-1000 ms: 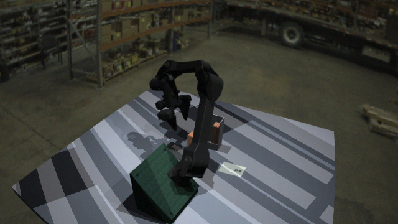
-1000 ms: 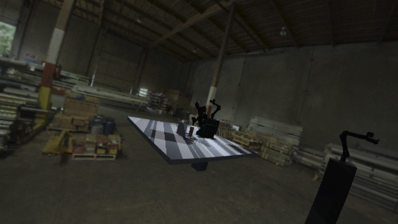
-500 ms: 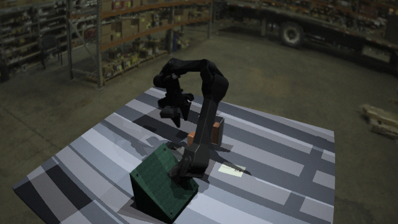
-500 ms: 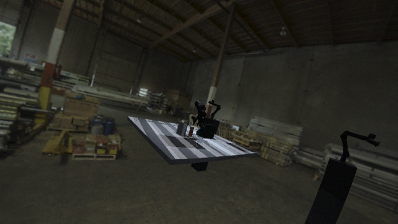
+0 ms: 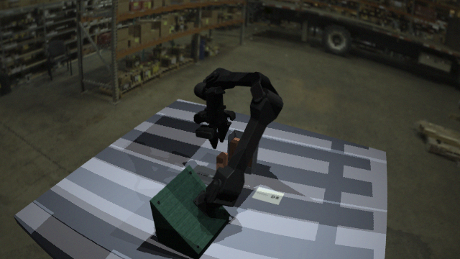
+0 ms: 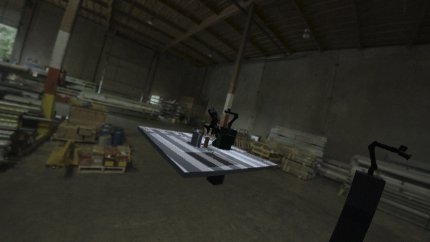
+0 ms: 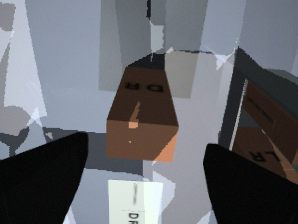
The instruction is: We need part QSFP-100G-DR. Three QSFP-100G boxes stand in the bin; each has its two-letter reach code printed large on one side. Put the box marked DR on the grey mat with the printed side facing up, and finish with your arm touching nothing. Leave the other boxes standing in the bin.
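Parted about halfway, the claw [image 5: 218, 143] [image 7: 147, 148] has nothing clamped between its fingers; in the wrist view their dark tips stand at lower left and lower right. Between and beyond them, at centre, the brown DR box [image 5: 222, 160] [image 6: 206, 142] [image 7: 142, 110] is outside the bin [image 5: 235, 134] [image 6: 195, 138] [image 7: 227, 100], its lettering upside down in the frame. At right, the bin is cut off, and a finger partly covers the LR box [image 7: 260, 152]. A pale card [image 5: 268, 196] [image 7: 134, 200] runs off the bottom edge. In the exterior view, the claw is too small to read.
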You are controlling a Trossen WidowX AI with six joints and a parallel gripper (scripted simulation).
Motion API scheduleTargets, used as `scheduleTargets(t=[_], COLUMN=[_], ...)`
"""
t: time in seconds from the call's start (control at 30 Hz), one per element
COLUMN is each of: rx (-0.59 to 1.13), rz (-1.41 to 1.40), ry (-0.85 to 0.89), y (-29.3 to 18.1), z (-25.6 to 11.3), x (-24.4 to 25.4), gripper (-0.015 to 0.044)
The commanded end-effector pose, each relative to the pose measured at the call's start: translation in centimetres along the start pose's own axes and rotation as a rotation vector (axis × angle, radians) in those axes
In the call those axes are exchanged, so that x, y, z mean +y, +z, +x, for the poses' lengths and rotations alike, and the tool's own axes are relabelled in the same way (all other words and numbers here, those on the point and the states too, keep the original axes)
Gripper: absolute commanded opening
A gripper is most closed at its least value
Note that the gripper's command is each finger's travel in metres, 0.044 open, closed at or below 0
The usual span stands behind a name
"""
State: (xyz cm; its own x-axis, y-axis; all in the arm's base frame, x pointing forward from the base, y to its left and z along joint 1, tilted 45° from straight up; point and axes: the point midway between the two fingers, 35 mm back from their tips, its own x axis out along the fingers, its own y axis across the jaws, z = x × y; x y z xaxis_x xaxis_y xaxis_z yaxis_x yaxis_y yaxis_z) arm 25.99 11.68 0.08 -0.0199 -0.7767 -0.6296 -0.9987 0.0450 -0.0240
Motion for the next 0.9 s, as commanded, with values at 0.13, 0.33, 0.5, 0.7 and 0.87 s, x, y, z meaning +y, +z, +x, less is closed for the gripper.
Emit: scheduleTargets(t=[0.13,0.33,0.5,0.7,0.87], rx=[-0.076,-0.115,-0.115,-0.115,-0.114], rz=[0.006,0.006,0.006,0.006,0.006], ry=[0.008,0.004,0.004,0.004,0.004], y=[-1.4,-2.3,-2.2,-2.1,-2.0], z=[0.4,0.6,1.0,2.0,2.8], x=[0.1,0.2,0.2,0.1,0.1], gripper=[0.0242,0.0242,0.0242,0.0242,0.0242])
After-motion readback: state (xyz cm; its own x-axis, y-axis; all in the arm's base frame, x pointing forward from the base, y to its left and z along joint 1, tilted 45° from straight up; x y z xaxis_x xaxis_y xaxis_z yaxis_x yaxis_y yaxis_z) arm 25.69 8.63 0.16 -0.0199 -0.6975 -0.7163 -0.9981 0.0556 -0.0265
